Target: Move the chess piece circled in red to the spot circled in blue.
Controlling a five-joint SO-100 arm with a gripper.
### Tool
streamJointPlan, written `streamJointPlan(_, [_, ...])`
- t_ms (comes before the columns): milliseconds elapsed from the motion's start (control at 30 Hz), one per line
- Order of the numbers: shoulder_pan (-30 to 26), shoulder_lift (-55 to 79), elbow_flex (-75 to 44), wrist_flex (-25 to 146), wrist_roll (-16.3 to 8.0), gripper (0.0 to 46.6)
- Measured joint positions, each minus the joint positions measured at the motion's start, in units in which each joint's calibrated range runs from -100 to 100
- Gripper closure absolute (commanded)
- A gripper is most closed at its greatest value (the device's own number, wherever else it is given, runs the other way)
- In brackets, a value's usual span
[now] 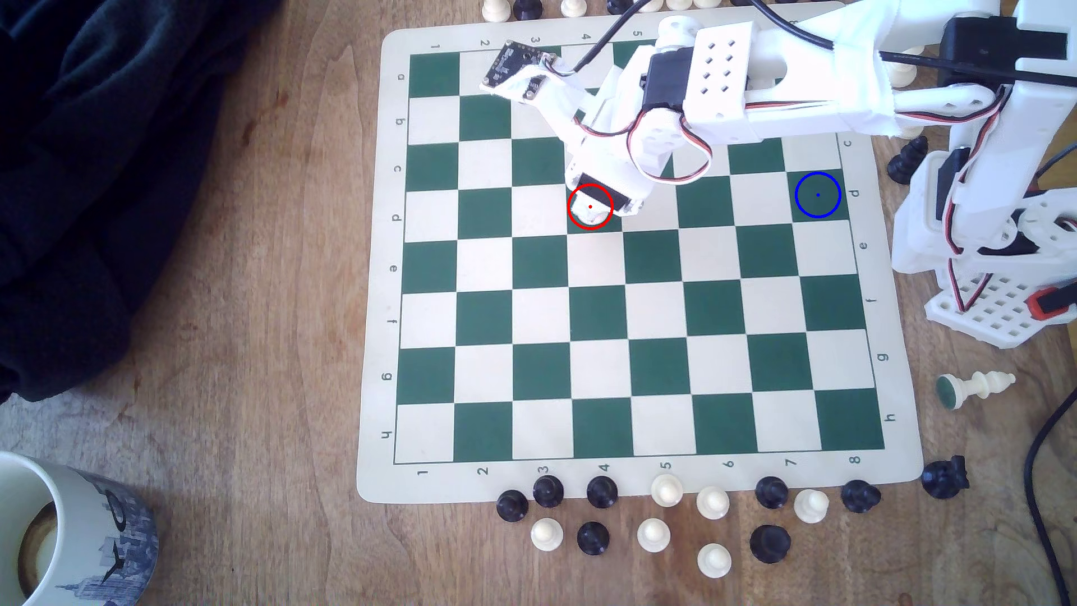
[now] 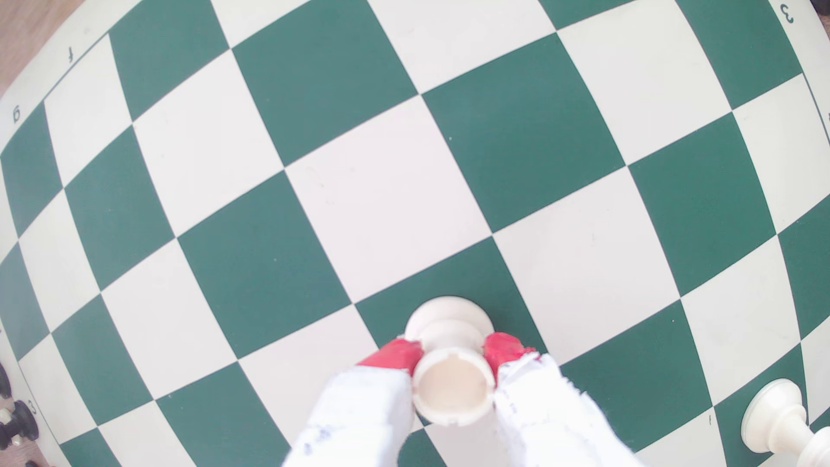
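Observation:
The chess piece circled in red (image 1: 590, 214) is a short cream-white rook on a dark green square in row d, mostly covered by the arm in the exterior view. In the wrist view the rook (image 2: 451, 390) stands upright, its round base on the green square. My gripper (image 2: 450, 351) has its red fingertips (image 2: 395, 354) pressed against both sides of the rook's cup-like top, shut on it. From outside, the gripper (image 1: 597, 201) hangs directly over the piece. The spot circled in blue (image 1: 817, 195) is a bare green square several columns toward the exterior view's right.
Loose black and white pawns (image 1: 653, 533) stand below the board's (image 1: 379, 349) near edge. A white piece (image 1: 979, 386) lies on its side right of the board. Black pieces (image 1: 909, 160) and the arm's base (image 1: 991, 245) crowd the right. A mug (image 1: 64, 536) sits lower left.

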Motion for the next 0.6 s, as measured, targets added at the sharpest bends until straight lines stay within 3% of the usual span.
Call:
streamJointPlan(167, [0.0,0.0,-1.99,0.08,-0.05,46.4])
streamJointPlan(433, [-1.11,-0.17,-7.68,4.94,-0.1,46.4])
streamJointPlan(600, [-0.96,-7.71,-6.96,10.2,-0.2,46.4])
